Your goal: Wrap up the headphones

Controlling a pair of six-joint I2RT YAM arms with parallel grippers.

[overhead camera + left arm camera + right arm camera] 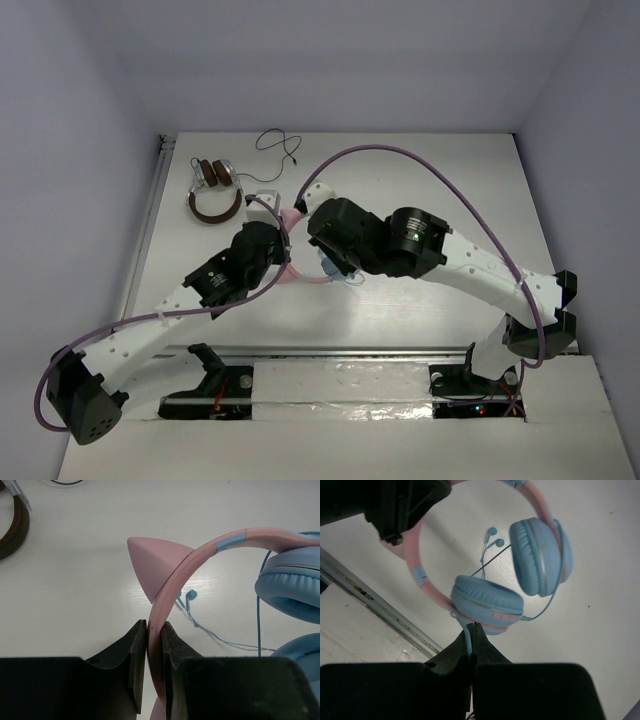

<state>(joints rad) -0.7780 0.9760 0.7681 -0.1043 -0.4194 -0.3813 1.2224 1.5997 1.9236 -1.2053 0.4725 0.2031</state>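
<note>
Step, top view: an early stage of wrapping, as I judge it. The headphones [291, 270] are held between the left gripper [270, 222] and the right gripper [338, 268] over the table [450, 170].
Bystander, top view: the brown headphones [212, 190] lie well apart, beyond and to the left of the left jaws.
Left jaws, left wrist view: narrow, clamped on the pink headband [200, 560], which stands edge-on between the two fingers.
Cat ear, left wrist view: the cat ear [155, 565] sits just ahead of the fingertips, pointing left.
Cable, left wrist view: the cable [220, 639] runs taut past the ear cups to the right of the jaws, part of it wound.
Right jaws, right wrist view: pressed together on the thin blue cable [468, 636], just below the nearer of the ear cups [487, 602].
Headphones, right wrist view: they hang directly ahead of the fingertips, with the headband arching up-left to the left gripper [402, 505].
Next move, judged: with the left jaws holding the band steady, the right jaws would need to carry the pinched cable round the band or cups, keeping the loops taut without dragging the headphones out of the clamp.
</note>
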